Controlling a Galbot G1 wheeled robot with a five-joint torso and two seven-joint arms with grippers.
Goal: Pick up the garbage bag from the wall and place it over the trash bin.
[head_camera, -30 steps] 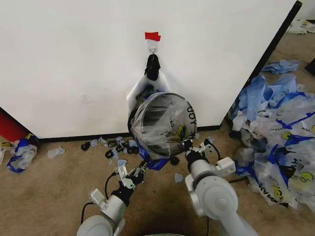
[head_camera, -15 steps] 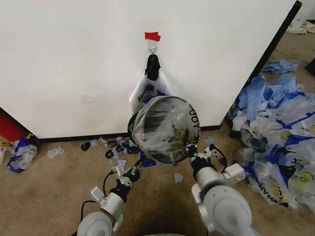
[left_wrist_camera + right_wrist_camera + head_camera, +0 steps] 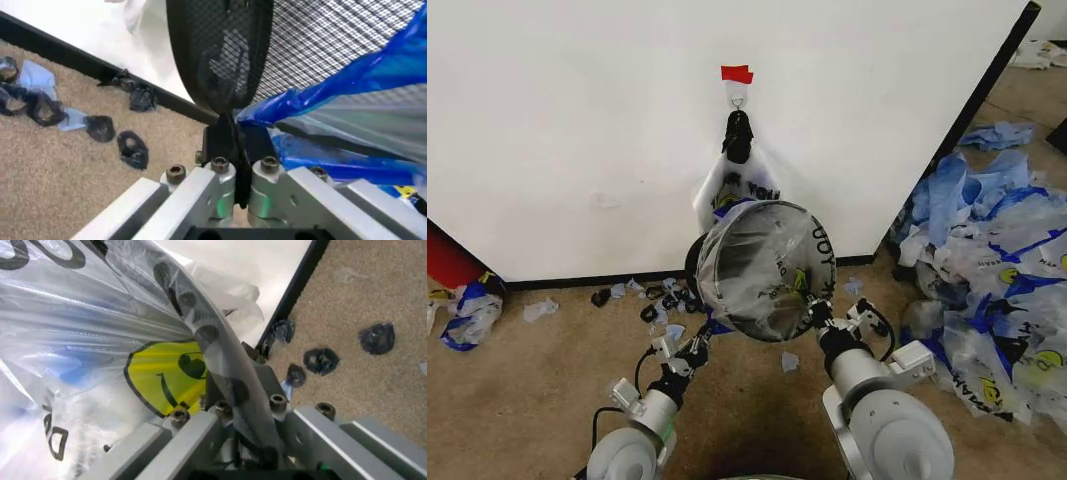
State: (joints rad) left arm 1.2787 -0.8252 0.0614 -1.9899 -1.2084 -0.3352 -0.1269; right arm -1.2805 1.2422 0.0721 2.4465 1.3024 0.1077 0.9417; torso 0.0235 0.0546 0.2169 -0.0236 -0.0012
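The trash bin (image 3: 695,264), black wire mesh, is held off the floor between both arms, its mouth tilted toward the head camera. A see-through garbage bag (image 3: 762,265) with black lettering and a yellow smiley is stretched over that mouth. My left gripper (image 3: 695,350) is shut at the bin's bottom edge; up close the mesh (image 3: 220,55) and a blue bag fold (image 3: 333,90) sit at my left gripper (image 3: 230,145). My right gripper (image 3: 815,310) is shut on the bag-covered rim, beside the smiley (image 3: 167,375). Another such bag (image 3: 745,185) hangs from the hook (image 3: 738,100) on the wall (image 3: 577,130).
A red tape strip (image 3: 737,73) marks the hook. Black scraps (image 3: 662,295) and plastic bits lie along the baseboard. A big heap of blue-and-white bags (image 3: 987,280) covers the floor at the right. A red object (image 3: 447,262) and a crumpled bag (image 3: 467,315) sit at the far left.
The bin with its bag has shifted slightly right and away from the wall. More of the hanging bag behind it now shows. Both grips are unchanged.
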